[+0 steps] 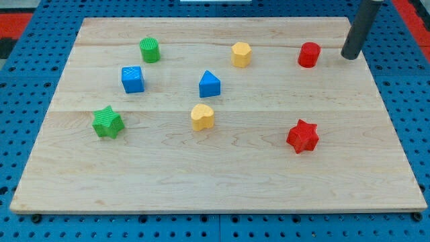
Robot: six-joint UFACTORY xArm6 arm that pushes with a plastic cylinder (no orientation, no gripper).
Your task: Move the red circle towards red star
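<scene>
The red circle (309, 54) stands near the view's top right of the wooden board (222, 181). The red star (302, 136) lies lower down on the right side, well below the circle. My tip (350, 56) is at the end of the dark rod that comes in from the top right corner. It rests just to the right of the red circle, with a small gap between them, and far above the red star.
A yellow hexagon (241, 54) sits left of the red circle. A blue triangle (209, 84), a yellow heart (202, 116), a blue cube (132, 78), a green cylinder (150, 50) and a green star (107, 122) lie further left.
</scene>
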